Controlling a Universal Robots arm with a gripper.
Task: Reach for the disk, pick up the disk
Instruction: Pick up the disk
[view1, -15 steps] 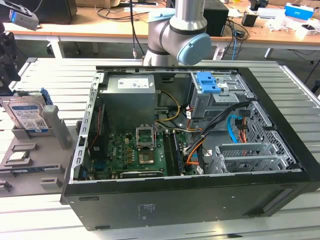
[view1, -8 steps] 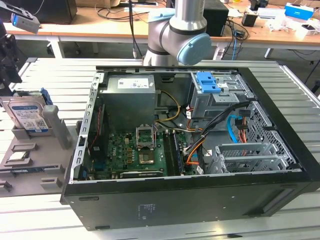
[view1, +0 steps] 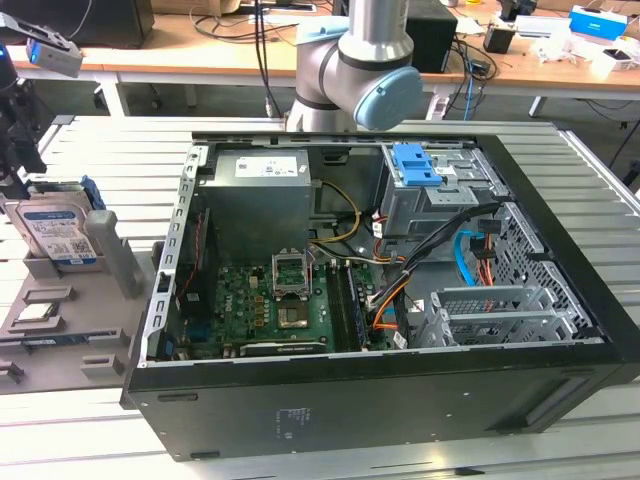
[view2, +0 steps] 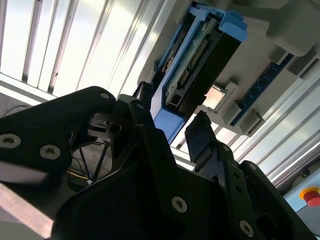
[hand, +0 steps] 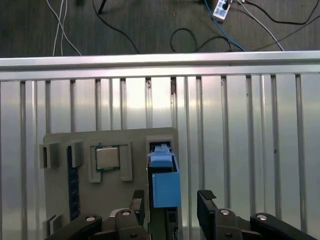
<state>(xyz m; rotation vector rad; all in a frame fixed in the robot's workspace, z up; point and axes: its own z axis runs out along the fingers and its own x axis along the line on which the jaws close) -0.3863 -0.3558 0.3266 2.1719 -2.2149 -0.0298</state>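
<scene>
Jaws are seen spread apart and empty, with the disk (hand: 165, 187) stood on edge in a slot of the grey tray (hand: 65, 140) on the table (hand: 250, 150), straight ahead, its thin blue-railed edge lined up with the gap between them.

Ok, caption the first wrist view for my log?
Open pincer lined up over the blue-railed disk standing in its grey holder.

I see the disk's (hand: 165, 187) side rails as smooth bright-blue plastic against the matt grey plastic tray (hand: 57, 190), the worktop (hand: 240, 140) under that tray as ribbed, shiny bare metal, and the gripper (hand: 172, 196) as matt black.
</scene>
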